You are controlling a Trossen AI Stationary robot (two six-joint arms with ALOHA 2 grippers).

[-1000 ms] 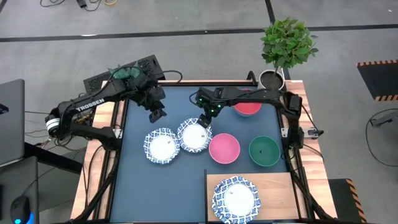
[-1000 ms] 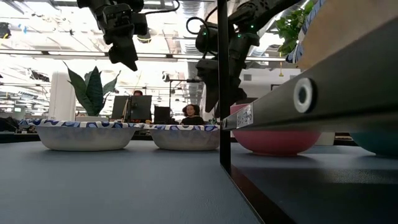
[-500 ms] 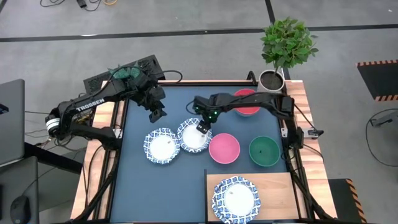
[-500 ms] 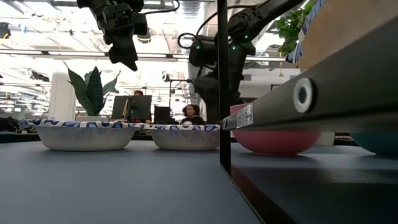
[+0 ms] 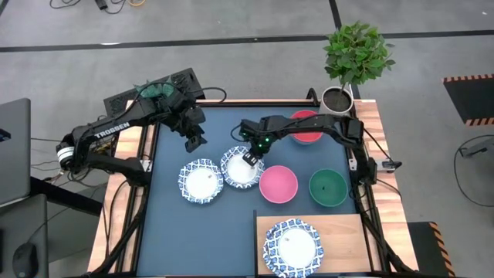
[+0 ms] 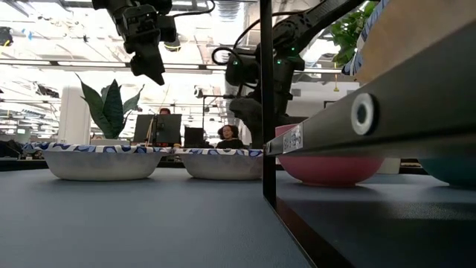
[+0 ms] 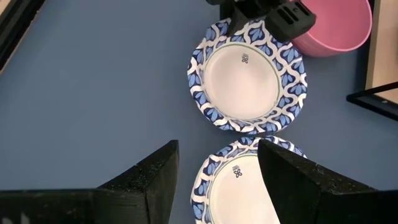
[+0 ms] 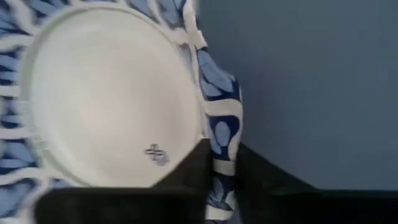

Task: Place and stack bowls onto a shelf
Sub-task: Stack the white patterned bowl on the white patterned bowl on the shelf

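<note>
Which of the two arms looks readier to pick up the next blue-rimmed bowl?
The right one, likely. The right gripper is down at the blue-rimmed bowl, its fingers straddling the rim. The left gripper hovers open above the table, holding nothing.

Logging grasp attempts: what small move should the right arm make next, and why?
Probably close and lift. The right end effector is down at the rim of a blue-rimmed bowl, and its wrist view shows its fingers straddling that rim. The shelf holds one bowl.
</note>
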